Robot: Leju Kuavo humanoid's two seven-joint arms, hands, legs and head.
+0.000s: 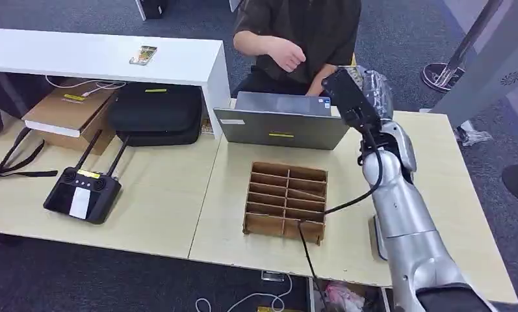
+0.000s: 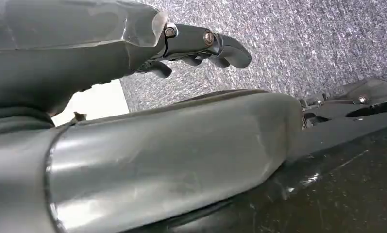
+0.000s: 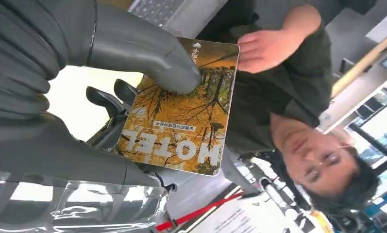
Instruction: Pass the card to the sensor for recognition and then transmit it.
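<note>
Right hand (image 3: 70, 73) pinches card (image 3: 181, 109), thumb on face, centre of right wrist view. Person's hand (image 3: 269, 46) just beyond card's far edge, upper right there, palm toward it. Left hand (image 2: 191, 46) hangs over carpet, fingers open, holding nothing.

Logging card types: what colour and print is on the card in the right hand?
Card: orange-yellow autumn trees with white "HOTEL" lettering, clearest in the right wrist view.

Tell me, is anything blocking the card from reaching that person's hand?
Nothing visible does. The right hand holds the card up over the laptop, and the person's hand is raised just beyond the card's far edge, with open air between them.
</note>
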